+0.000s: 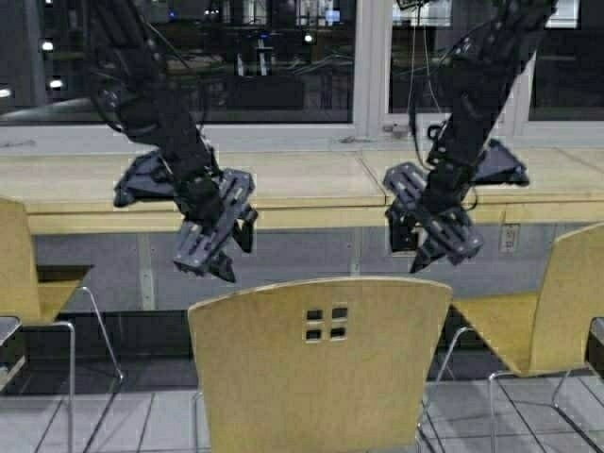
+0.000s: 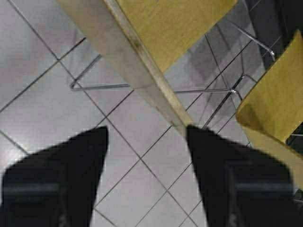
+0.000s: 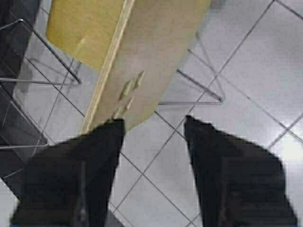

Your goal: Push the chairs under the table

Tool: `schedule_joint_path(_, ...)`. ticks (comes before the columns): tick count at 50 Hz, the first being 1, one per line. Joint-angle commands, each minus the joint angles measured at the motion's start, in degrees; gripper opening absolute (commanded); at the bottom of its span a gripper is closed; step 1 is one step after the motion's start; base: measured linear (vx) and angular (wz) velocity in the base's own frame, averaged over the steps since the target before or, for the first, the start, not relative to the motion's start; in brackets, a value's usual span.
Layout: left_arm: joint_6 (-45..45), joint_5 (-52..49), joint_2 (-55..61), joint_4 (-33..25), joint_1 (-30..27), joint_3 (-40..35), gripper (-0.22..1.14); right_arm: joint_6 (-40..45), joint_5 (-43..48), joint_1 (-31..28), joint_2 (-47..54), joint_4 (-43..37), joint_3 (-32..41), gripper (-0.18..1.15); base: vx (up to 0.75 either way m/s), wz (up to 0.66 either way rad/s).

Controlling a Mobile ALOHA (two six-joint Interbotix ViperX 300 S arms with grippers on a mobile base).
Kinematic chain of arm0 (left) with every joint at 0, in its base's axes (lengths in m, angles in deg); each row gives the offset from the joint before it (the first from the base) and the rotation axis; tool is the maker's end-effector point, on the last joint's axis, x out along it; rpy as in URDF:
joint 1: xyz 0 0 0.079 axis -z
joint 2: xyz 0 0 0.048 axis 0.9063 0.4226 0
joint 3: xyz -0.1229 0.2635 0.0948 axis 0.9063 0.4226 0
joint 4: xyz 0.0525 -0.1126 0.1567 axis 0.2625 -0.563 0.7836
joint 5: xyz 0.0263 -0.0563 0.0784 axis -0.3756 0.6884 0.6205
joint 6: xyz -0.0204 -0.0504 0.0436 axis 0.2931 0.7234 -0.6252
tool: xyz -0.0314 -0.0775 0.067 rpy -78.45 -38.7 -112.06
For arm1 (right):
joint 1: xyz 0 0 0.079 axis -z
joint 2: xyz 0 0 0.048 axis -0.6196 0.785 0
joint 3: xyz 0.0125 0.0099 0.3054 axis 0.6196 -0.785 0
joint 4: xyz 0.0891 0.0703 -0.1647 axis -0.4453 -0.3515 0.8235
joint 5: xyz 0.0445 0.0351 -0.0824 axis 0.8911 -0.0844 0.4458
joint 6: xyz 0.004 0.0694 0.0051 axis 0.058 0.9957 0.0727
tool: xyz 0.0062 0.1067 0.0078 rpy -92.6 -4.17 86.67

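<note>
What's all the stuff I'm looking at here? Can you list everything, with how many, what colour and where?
Chairs: three, yellow-tan plywood with thin chrome legs. One centre foreground, its back pierced by four small square holes; one at the left edge; one at the right edge.
Table: one, long pale wood counter with a yellowish front edge, running under the windows.
Windows: dark glass in pale frames, behind the table.
Floor: pale grey tiles, under the chairs.
Wall socket: one, pale, below the table on the right.
Left end effector: black, open, above the centre chair's back, left side.
Right end effector: black, open, above the same chair's back, right side.
</note>
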Motion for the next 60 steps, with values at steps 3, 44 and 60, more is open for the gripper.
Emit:
schedule_joint_path(3, -0.09, 0.88, 2.11, -1.93, -0.18, -4.04, 0.87, -0.18, -1.14, 0.97, 2.02, -0.09, 4.57, 0.8, -0.02, 0.01)
schedule_joint_path(44, -0.18, 4.04, 11.16, -4.48, -1.67, -12.22, 0.87, -0.18, 0.62, 2.81, 10.99, -0.09, 15.56, 0.8, 0.0, 0.0)
schedule_joint_path(60, -0.18, 6.15, 13.01, -4.57, -1.49, -13.18, 0.87, -0.18, 4.04, 2.72, 11.51, 0.0, 15.29, 0.8, 0.01, 0.0)
